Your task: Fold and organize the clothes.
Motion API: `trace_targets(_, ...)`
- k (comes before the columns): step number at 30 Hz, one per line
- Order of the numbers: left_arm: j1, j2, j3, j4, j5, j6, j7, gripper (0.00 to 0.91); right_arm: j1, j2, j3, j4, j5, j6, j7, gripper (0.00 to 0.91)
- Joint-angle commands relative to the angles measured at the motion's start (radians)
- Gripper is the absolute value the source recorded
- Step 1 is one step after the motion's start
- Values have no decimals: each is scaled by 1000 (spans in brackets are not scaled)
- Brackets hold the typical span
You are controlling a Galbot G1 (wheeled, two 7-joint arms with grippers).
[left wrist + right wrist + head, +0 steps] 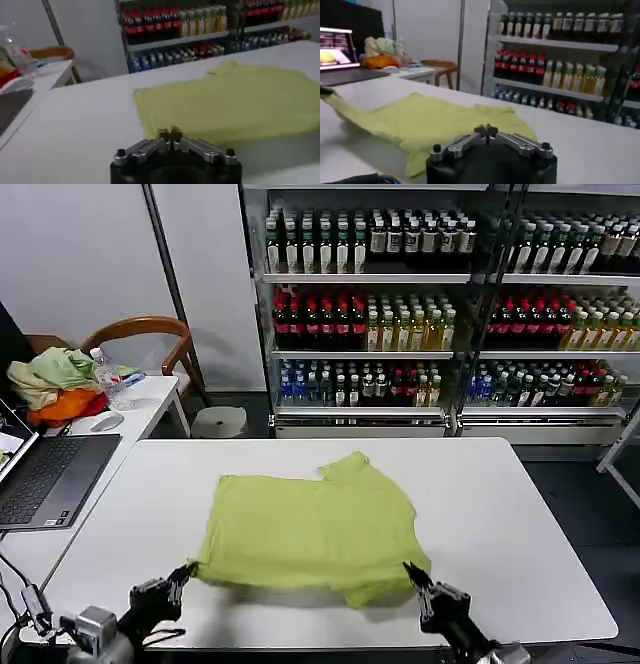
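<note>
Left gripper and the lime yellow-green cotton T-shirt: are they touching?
Touching. In the head view the left gripper's shut fingertips pinch the lime yellow-green cotton T-shirt's near corner, lifted off the white table; the right gripper pinches the other corner.

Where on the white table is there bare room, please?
Free: the white table right of the lime yellow-green cotton T-shirt, and the strip behind it. Crowded: the near edge, where the left hand and right hand meet its corners.

T-shirt (318,527) on table (520,524) centre; laptop (45,479) left; drink shelves (440,304) behind.
</note>
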Motion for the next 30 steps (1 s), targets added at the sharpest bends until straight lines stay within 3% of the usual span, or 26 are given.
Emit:
trace_targets(1, -212, 17, 92, 196, -52, -51, 21, 40, 246, 15, -71, -140, 20, -28, 4, 0)
trace_targets(25, -342, 6, 196, 340, -11, -104, 53, 60, 370, 92, -184, -351, -11, -42, 5, 0)
trace_targets(26, -345, 5, 197, 342, -9, -104, 54, 353, 372, 92, -185, -351, -11, -42, 5, 0)
trace_targets(27, -347, 5, 198, 346, -6, -106, 55, 907, 376, 95, -190, -360, -12, -42, 4, 907)
trace_targets(30, -355, 6, 206, 358, 4, -111, 53, 907, 393, 98, -203, -383, -18, -64, 13, 907)
